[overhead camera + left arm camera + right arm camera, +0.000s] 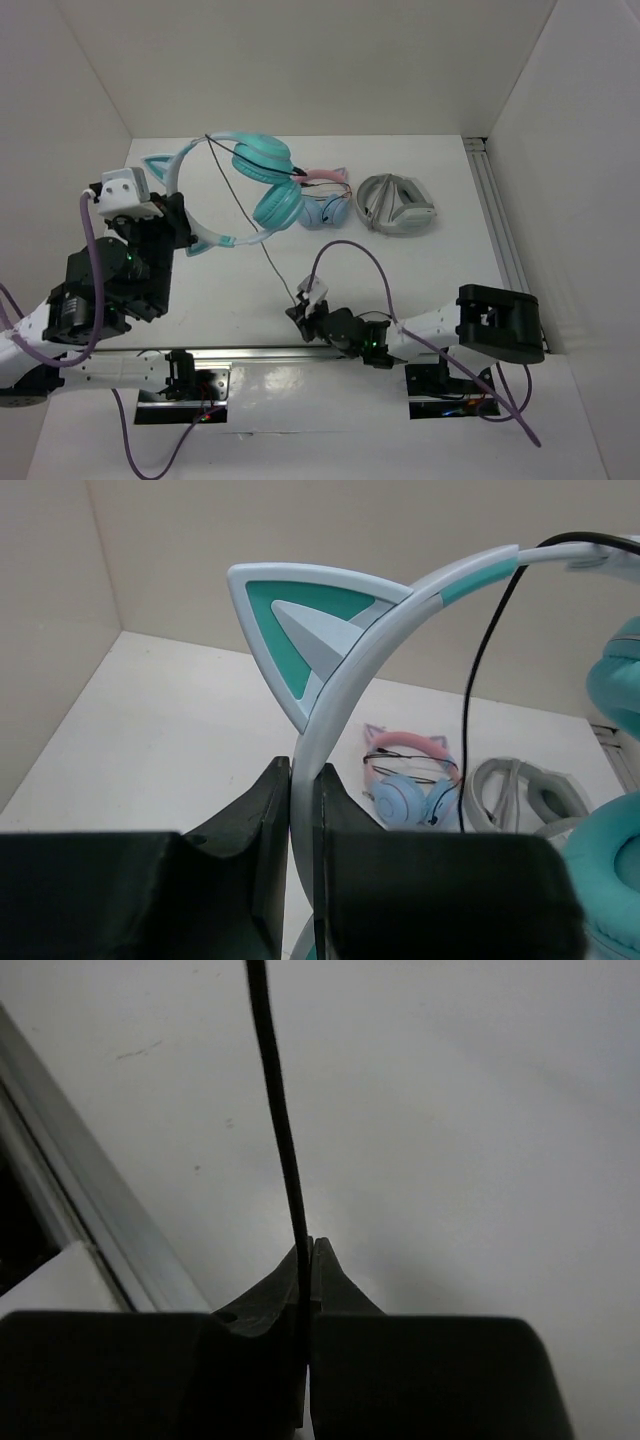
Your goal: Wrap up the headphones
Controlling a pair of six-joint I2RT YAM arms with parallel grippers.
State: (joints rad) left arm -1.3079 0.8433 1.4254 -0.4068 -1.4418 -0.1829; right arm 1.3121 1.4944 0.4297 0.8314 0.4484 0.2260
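Observation:
The headphones [262, 175] have teal ear cups and a pale headband with cat ears. My left gripper [172, 215] is shut on the headband [330, 720] and holds the pair up above the table. The thin dark cable [240, 205] runs from the top of the headband down to my right gripper [298, 303], which is shut on it near the table's front edge. In the right wrist view the cable [280, 1130] rises straight out of the closed jaws.
A pink-banded cat-ear pair [325, 200] with light blue cups lies behind the teal cups. A grey-white pair [397, 205] lies to its right. A metal rail [495, 215] runs along the table's right side.

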